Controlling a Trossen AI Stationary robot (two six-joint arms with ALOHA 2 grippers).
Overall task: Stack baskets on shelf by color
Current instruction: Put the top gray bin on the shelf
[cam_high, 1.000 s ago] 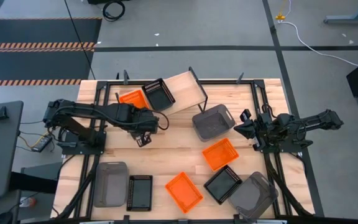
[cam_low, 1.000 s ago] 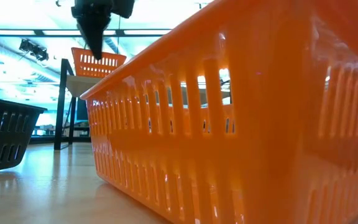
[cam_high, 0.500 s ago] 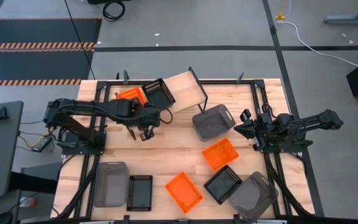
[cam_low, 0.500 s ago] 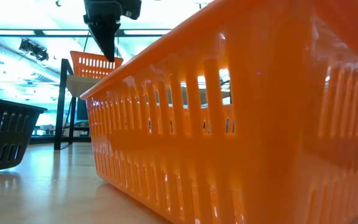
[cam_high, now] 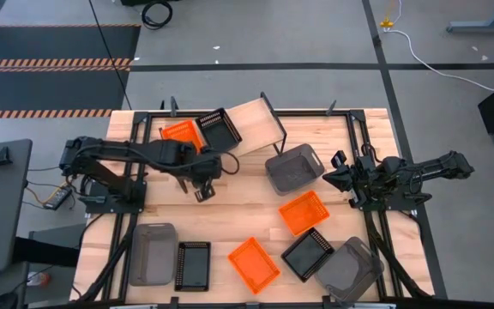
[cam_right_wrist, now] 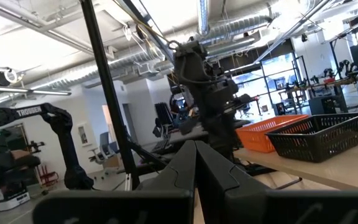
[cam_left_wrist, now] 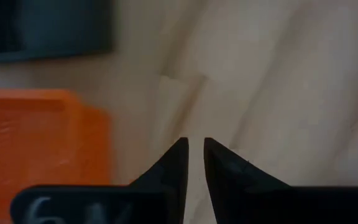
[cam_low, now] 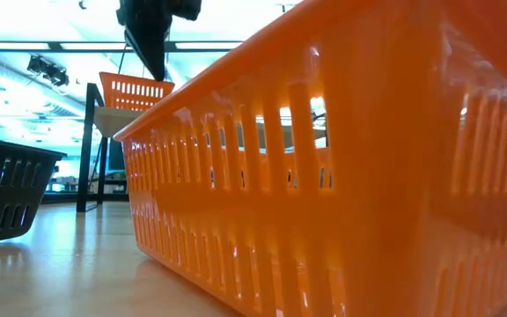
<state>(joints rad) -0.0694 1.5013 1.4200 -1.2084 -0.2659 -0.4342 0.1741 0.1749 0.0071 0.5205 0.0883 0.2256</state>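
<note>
The light wood rectangular shelf (cam_high: 247,127) on thin black legs stands at the twelve o'clock side of the slatted wooden counter (cam_high: 238,210), seen from above. On its left end sit a bright orange plastic basket (cam_high: 181,135) and, just beside it toward three o'clock, a black mesh-sided basket (cam_high: 219,129); the rest of the board is bare. A deep grey plastic basket (cam_high: 294,168) rests on the counter near the shelf's right end.

The left pincer (cam_high: 202,191) hangs over bare counter boards, just toward six o'clock of the orange basket on the shelf. In the left wrist view its two dark fingers (cam_left_wrist: 219,168) stand with only a thin gap between them and nothing held, with the corner of an orange basket (cam_left_wrist: 36,149) off to one side. The right pincer (cam_high: 331,176) waits at the three o'clock side of the counter, its fingers pressed together and empty.

Toward six o'clock lie the loose baskets: a second orange one (cam_high: 304,212) near the middle, a third orange one (cam_high: 254,264) toward the near edge, a black one (cam_high: 307,254) touching a tilted grey one (cam_high: 350,269) at about five o'clock, and a grey one (cam_high: 152,253) beside a black one (cam_high: 192,266) at about seven o'clock.
</note>
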